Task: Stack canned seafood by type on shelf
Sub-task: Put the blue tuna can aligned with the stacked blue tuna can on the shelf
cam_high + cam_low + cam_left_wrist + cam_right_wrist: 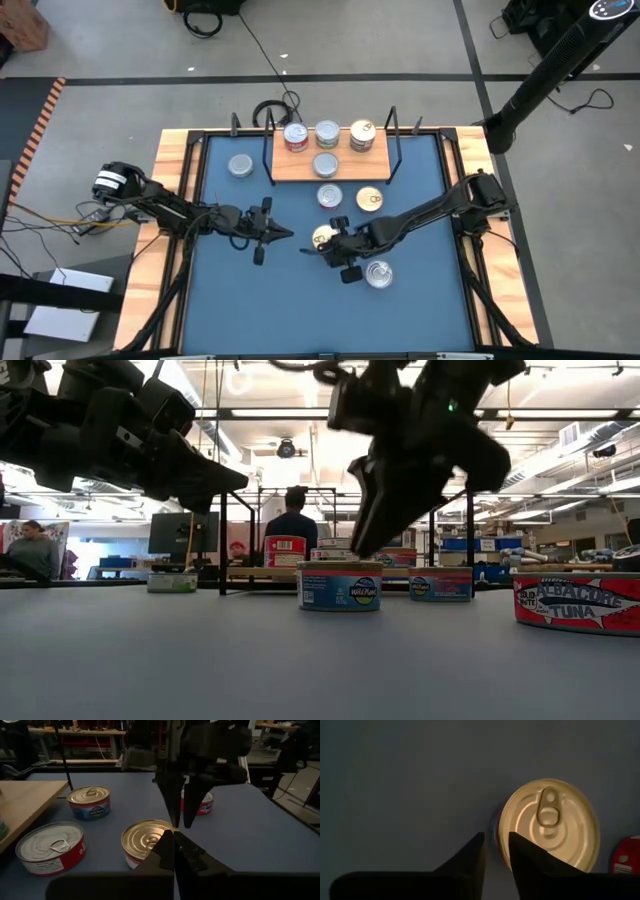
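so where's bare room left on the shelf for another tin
The shelf is bare along its front right part, beside the single front tin. Its back edge is crowded: three stacks in a row, leaving little between them.

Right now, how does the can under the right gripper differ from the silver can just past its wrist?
The gold-topped can has a gold lid; the silver-topped can has a silver one. The gold-topped can lies right under the right gripper; the silver-topped can lies beside that arm, uncovered. Both are flat round tins resting upright on the blue table, off the shelf.

Gold-topped tin: glossy metal lid, smooth. Shelf: pale matt wood. Table surface: matt blue, smooth.
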Available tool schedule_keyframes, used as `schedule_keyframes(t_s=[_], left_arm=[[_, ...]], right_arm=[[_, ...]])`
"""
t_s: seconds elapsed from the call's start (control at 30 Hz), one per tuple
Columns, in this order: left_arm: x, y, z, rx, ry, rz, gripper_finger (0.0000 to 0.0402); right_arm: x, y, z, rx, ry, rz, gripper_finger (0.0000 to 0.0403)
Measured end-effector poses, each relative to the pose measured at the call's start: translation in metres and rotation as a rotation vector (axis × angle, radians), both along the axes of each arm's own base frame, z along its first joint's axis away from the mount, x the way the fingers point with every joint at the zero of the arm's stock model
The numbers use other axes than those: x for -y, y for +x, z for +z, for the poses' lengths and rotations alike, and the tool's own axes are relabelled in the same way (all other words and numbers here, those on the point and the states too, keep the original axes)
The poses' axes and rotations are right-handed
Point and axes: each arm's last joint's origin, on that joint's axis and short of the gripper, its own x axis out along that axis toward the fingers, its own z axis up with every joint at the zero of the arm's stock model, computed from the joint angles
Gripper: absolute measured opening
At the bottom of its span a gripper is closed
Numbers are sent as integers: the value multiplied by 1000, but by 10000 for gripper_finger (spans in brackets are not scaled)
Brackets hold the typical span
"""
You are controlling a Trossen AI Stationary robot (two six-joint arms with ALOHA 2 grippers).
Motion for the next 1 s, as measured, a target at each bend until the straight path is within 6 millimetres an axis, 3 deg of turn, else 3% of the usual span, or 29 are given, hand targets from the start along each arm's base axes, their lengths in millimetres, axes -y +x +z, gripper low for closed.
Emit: schedule_keyframes(t_s=[0.3, 0.57, 1.0], left_arm=[[-1, 0, -3, -32, 26, 20, 2], [-1, 0, -3, -32, 25, 22, 2], [-1, -1, -4, -40, 25, 22, 2]], right_arm=[[1, 1, -2, 10, -59, -12, 105], [0, 6, -20, -31, -115, 35, 105], [-2, 1, -9, -8, -118, 47, 105]])
